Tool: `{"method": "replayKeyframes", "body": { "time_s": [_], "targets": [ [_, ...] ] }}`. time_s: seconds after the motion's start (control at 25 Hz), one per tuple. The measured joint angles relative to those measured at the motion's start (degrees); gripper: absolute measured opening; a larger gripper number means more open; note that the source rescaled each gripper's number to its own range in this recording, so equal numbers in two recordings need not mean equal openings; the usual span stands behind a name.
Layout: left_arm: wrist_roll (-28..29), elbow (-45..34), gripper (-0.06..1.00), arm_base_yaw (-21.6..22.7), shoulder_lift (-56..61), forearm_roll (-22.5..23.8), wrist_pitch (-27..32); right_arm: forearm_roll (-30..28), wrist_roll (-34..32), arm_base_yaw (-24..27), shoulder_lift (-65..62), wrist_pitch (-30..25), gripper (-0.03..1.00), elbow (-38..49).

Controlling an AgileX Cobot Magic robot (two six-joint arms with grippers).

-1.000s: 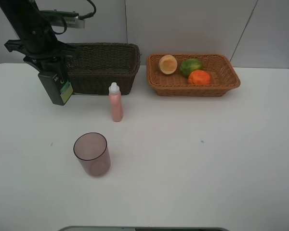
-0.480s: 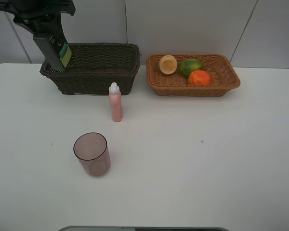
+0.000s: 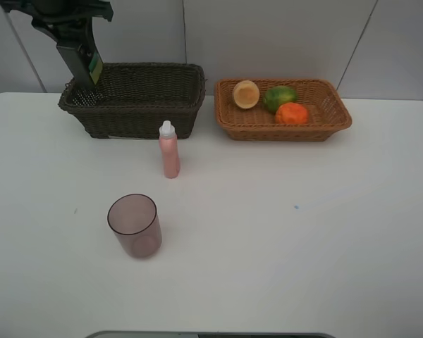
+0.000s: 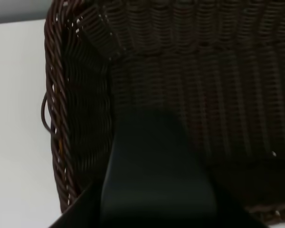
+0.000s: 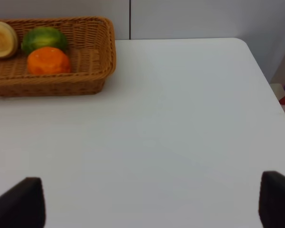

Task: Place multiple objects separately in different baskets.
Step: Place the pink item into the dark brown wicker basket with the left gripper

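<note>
Clutching green box (image 3: 82,62) over dark basket (image 3: 148,67), left pincer (image 3: 65,28) (right pincer (image 5: 148,202) spread), tan basket (image 3: 282,134) holding fruit (image 3: 292,113)

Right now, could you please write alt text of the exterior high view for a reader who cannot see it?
The left gripper holds a dark green box over the left end of a dark brown wicker basket. A tan basket beside it holds three fruits; a pink bottle and a mauve cup stand on the white table.
</note>
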State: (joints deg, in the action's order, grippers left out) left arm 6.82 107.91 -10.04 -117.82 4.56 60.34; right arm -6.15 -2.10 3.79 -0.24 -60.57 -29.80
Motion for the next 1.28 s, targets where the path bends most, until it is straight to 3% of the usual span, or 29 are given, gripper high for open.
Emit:
{"method": "replayKeyframes", "body": {
  "time_s": [0.56,1.28],
  "targets": [
    [0.2,0.4,0.45,1.1,-11.7,-0.1,-12.7,0.0,0.0,0.0,0.0,0.0,1.00,0.0],
    [0.2,0.9,0.45,1.6,-14.9,-3.9,-15.7,0.0,0.0,0.0,0.0,0.0,1.00,0.0]
  ]
}}
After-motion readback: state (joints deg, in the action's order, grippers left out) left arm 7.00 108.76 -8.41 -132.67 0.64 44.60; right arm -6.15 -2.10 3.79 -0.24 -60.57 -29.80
